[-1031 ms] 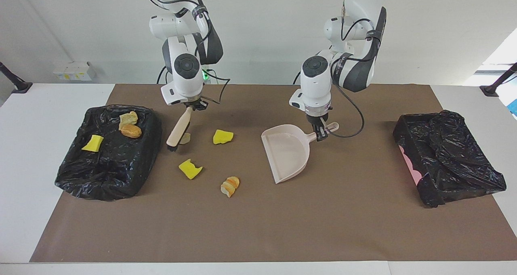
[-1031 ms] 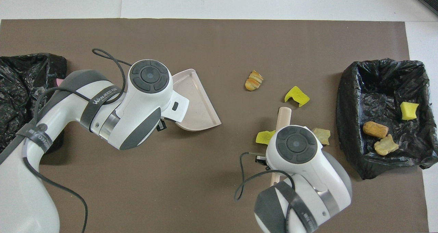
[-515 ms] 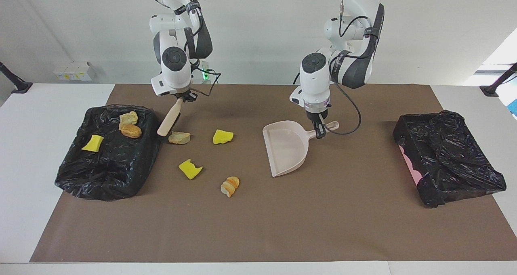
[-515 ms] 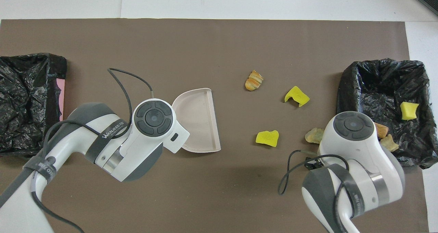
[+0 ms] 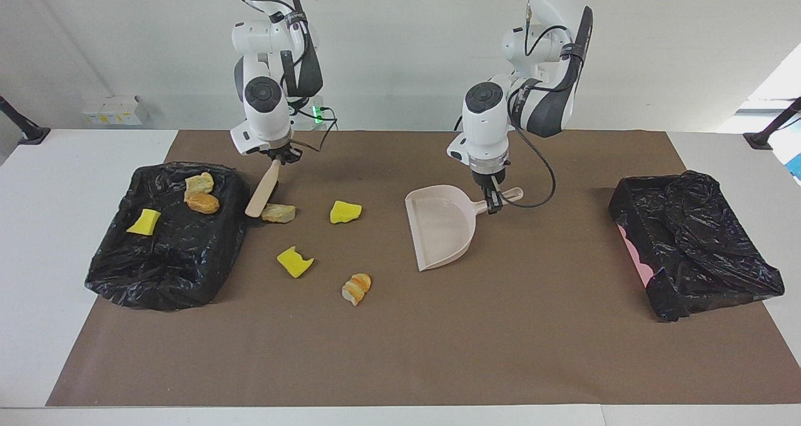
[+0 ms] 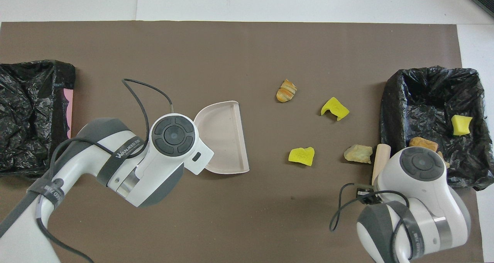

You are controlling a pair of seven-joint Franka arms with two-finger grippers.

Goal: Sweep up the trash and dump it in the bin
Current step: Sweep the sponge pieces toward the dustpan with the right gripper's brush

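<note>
My right gripper (image 5: pixel 276 159) is shut on the top of the beige brush (image 5: pixel 263 189), which slants down between the bin (image 5: pixel 166 251) and a tan trash chunk (image 5: pixel 278 213). Loose on the mat lie two yellow scraps (image 5: pixel 345 211) (image 5: pixel 295 261) and an orange bread piece (image 5: pixel 357 288). Three scraps sit in the bin, among them a yellow one (image 5: pixel 143 221). My left gripper (image 5: pixel 494 197) is shut on the handle of the beige dustpan (image 5: pixel 441 226), whose mouth faces the scraps. In the overhead view the hands hide both grippers; the dustpan (image 6: pixel 225 137) and brush (image 6: pixel 380 158) show.
A second box lined with a black bag (image 5: pixel 694 244) stands at the left arm's end of the brown mat (image 5: pixel 400 351). The bin (image 6: pixel 432 100) stands at the right arm's end. A small white box (image 5: pixel 112 110) sits off the mat near the robots.
My right gripper carried the brush toward the bin, uncovering the tan chunk. My left gripper drew the dustpan slightly toward the robots and turned its mouth toward the scraps.
</note>
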